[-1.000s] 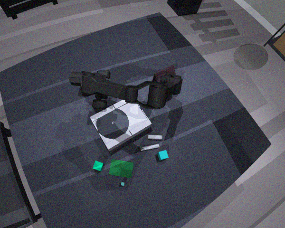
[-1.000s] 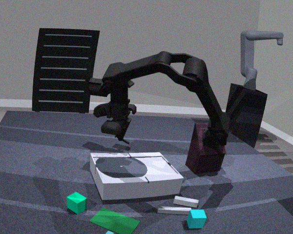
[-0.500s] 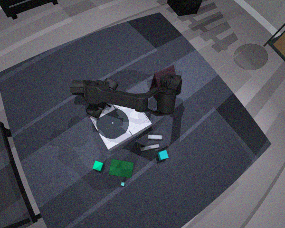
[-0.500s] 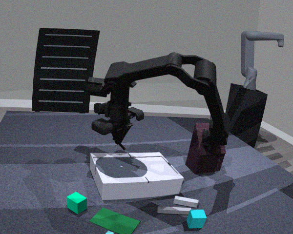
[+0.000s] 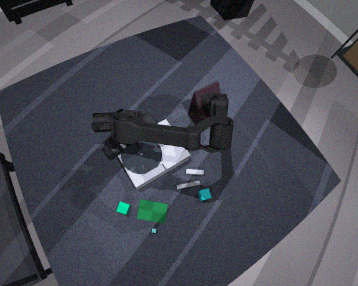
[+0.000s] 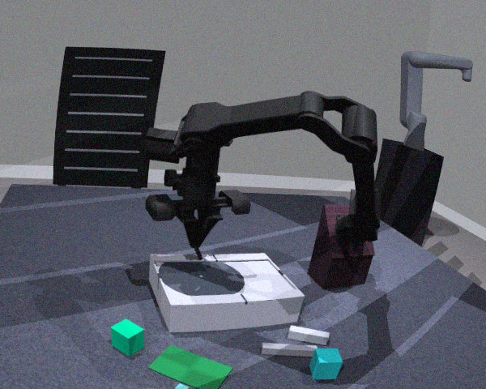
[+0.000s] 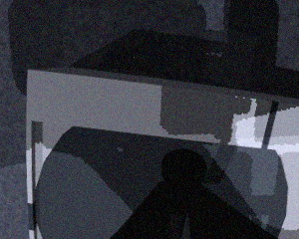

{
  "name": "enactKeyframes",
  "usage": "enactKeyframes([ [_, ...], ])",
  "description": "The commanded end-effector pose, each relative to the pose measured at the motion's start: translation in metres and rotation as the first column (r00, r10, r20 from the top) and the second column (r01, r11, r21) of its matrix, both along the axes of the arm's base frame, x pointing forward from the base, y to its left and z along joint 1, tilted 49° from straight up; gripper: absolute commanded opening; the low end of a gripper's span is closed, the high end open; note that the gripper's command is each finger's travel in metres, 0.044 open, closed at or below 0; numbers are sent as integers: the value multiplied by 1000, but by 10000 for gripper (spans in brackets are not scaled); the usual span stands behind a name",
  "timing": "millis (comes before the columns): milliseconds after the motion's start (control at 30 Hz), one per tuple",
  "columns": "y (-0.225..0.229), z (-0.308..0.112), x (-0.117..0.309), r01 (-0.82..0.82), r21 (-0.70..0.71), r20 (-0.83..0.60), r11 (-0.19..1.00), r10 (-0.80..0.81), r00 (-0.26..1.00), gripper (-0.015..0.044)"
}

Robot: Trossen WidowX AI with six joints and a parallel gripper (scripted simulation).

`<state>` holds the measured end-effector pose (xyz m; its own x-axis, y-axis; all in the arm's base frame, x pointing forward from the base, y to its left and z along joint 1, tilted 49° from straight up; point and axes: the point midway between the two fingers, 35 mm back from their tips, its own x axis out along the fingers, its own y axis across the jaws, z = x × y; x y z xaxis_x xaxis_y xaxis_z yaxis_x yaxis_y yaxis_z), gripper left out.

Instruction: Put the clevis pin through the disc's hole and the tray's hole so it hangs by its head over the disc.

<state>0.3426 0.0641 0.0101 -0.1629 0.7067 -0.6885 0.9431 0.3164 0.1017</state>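
Disc (image 5: pixel 141 157) (image 6: pixel 201 278) (image 7: pixel 105 184): dark grey, smooth, dull metal look. Tray (image 5: pixel 151 178) (image 6: pixel 235 314) (image 7: pixel 95 102): pale, smooth, matt. Arm (image 5: pixel 163 135) (image 6: pixel 264 115): matt black, plastic look. Cube at six o'clock of arm's base, cyan: smooth.
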Motion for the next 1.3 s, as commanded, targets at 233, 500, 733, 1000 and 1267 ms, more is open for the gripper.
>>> enactKeyframes([
  [233,22,31,0,212,-11,-179,977,-211,961,0],
  [500,22,31,0,214,-16,-180,977,-213,960,0],
  [733,21,33,0,198,-137,-137,971,-216,967,0],
  [1000,26,37,0,189,-352,-60,917,-223,973,0],
  [1267,33,40,0,187,-522,4,832,-216,976,0],
])
